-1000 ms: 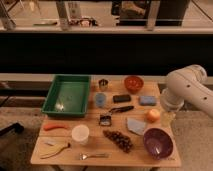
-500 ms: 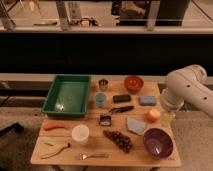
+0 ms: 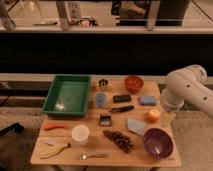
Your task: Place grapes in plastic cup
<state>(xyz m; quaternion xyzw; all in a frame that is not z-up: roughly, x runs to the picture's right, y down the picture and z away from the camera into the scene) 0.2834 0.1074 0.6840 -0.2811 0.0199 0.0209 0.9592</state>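
Observation:
The grapes (image 3: 119, 140), a small dark reddish-brown bunch, lie on the wooden table (image 3: 65, 159) near the front middle. A white plastic cup (image 3: 80, 134) stands upright to their left, about a hand's width away. A smaller blue cup (image 3: 100, 99) stands further back at the middle. My white arm (image 3: 184, 91) hangs over the table's right edge, above and right of the orange round fruit (image 3: 153, 115). My gripper shows below the end of the arm; it is open above the table, by the orange fruit.
A green tray (image 3: 66, 95) is at the back left. A metal cup (image 3: 103, 84), an orange bowl (image 3: 133, 83) and a blue sponge (image 3: 147, 100) are at the back. A purple bowl (image 3: 158, 142), a fork (image 3: 93, 156), a banana (image 3: 54, 149) and a carrot (image 3: 55, 127) are at the front.

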